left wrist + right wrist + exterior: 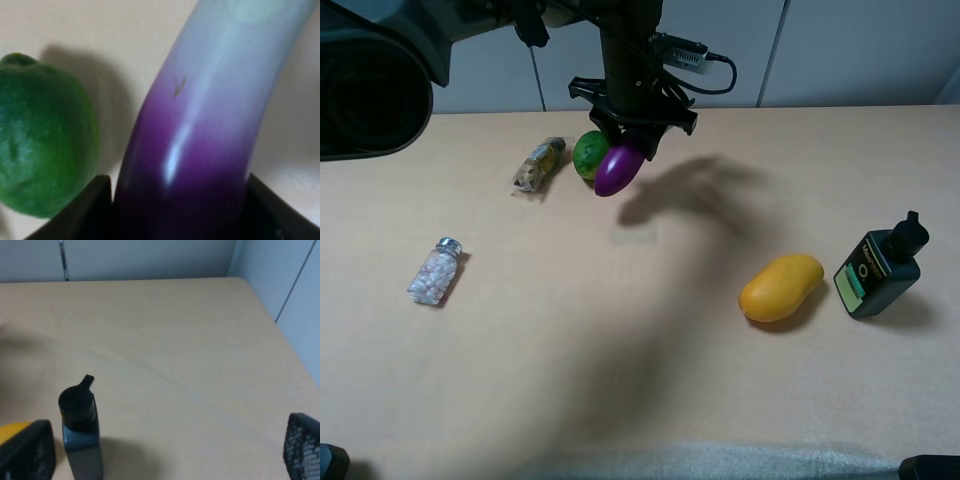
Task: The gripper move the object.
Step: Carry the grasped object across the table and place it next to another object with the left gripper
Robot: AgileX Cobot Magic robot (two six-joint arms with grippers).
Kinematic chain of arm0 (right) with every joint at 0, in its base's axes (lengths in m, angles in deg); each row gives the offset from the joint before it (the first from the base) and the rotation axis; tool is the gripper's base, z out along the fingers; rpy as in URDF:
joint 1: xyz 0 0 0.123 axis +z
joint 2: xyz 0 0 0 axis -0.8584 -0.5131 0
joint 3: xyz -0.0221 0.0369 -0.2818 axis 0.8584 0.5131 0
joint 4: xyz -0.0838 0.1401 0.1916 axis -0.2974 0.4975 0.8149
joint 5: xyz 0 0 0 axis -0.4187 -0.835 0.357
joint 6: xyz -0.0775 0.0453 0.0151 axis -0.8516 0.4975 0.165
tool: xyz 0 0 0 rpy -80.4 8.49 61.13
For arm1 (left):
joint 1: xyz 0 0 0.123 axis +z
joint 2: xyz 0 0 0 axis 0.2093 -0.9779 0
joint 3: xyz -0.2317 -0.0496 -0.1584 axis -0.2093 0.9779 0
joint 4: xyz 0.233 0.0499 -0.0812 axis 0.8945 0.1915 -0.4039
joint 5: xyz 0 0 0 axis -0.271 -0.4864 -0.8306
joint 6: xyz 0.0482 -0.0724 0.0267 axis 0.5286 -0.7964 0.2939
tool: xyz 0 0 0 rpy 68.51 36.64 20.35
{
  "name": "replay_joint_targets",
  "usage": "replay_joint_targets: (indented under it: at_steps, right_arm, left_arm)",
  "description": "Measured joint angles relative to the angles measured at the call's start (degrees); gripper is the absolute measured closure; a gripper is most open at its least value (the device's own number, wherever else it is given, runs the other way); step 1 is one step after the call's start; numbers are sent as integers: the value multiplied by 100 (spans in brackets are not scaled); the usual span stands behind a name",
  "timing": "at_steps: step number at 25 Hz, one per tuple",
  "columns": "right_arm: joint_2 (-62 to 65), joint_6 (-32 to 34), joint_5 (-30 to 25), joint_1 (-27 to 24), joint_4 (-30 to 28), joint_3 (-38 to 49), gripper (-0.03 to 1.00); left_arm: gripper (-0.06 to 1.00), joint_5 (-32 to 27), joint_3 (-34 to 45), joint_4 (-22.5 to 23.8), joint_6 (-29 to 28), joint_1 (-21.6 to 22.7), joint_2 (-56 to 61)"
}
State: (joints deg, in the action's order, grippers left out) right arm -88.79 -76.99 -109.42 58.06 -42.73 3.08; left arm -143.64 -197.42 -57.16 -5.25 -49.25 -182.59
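eggplant apparently between left gripper jaws

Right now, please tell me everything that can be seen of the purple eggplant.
The eggplant is a glossy, smooth, plastic-looking toy, long and slightly curved. In the left wrist view it is deep purple between the fingers and fades to whitish farther out, with a hint of green at the frame edge. The left gripper is shut on it, dark fingers on both sides. It hangs tilted, seemingly above the table, as its shadow falls apart from it. The lime lies beside it, not touching.
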Motion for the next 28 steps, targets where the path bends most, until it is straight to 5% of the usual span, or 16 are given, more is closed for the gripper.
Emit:
replay_joint_targets:
  at_steps: [28]
  right_arm:
    - [0,0,0,0,0,0,27]
  left_arm:
    - [35,307,0,9,27,-49,-605]
